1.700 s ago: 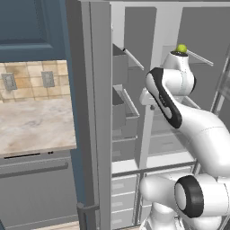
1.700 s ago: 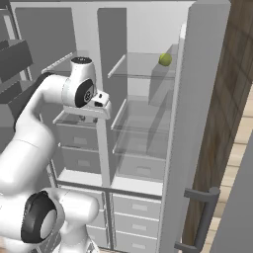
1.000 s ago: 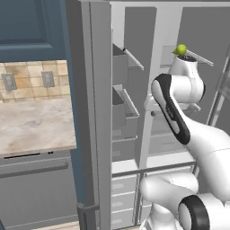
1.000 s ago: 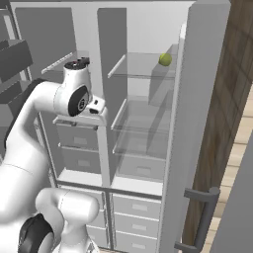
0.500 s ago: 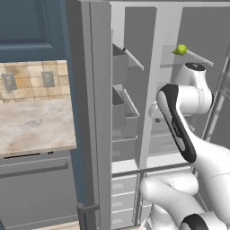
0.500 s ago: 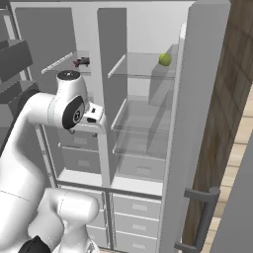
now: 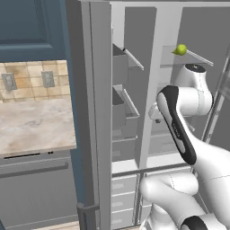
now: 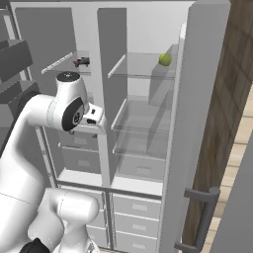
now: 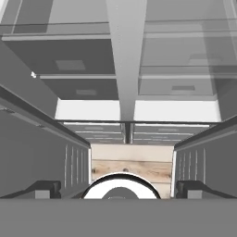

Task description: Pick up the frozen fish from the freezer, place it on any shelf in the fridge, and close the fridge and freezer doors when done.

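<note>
The frozen fish [image 8: 81,62], tiny and dark, lies on an upper shelf [image 8: 62,63] in the freezer [image 8: 74,148], the narrow left half of the grey unit. The fridge [image 8: 143,123] on the right has glass shelves. My white hand [image 8: 93,115] hangs below the fish, in front of the divider between the two halves. In the hand view my gripper [image 9: 118,188] is open, with nothing between its fingertips [image 9: 44,187], and looks down at the lower drawers and the wooden floor. Both doors stand open: the fridge door [image 8: 202,113] and the freezer door [image 7: 96,117].
A yellow-green ball [image 8: 165,59] [image 7: 181,49] rests on the fridge's top glass shelf. Grey bins [image 7: 122,108] jut out on the freezer side. White drawers [image 8: 136,207] fill the bottom. A marble counter [image 7: 31,123] and a dark blue cabinet [image 7: 31,27] lie to the left.
My arm has folded downward, and its big joint has dropped from the top-shelf level. That uncovers the fish on the freezer shelf. Fish and ball have not moved.
</note>
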### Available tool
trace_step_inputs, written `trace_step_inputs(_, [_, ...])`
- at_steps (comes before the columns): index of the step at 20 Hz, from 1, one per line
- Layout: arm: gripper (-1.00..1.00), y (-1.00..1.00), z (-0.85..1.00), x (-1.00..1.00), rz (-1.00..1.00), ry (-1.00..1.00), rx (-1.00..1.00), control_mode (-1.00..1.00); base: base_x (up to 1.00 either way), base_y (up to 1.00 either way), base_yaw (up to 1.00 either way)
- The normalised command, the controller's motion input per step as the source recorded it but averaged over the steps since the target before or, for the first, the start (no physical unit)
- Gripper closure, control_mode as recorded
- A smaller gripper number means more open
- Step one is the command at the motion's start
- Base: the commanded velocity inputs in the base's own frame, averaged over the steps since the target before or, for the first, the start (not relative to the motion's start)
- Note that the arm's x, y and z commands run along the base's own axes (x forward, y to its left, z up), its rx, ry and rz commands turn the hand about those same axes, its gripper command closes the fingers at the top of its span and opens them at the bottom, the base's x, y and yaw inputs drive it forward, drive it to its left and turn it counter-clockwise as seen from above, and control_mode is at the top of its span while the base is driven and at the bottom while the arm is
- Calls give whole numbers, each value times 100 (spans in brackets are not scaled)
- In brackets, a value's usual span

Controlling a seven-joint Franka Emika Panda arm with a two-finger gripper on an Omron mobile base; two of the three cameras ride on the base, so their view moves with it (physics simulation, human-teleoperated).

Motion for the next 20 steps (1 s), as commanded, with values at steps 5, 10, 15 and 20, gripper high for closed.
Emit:
trace_step_inputs(5, [-100,0,0,0,0,0,0,100,0,6,0])
trace_step_inputs(10, [-100,0,0,0,0,0,0,100,0,20,0])
trace_step_inputs(15, [-100,0,0,0,0,0,0,100,7,23,0])
trace_step_inputs(20, [-100,0,0,0,0,0,0,100,11,19,0])
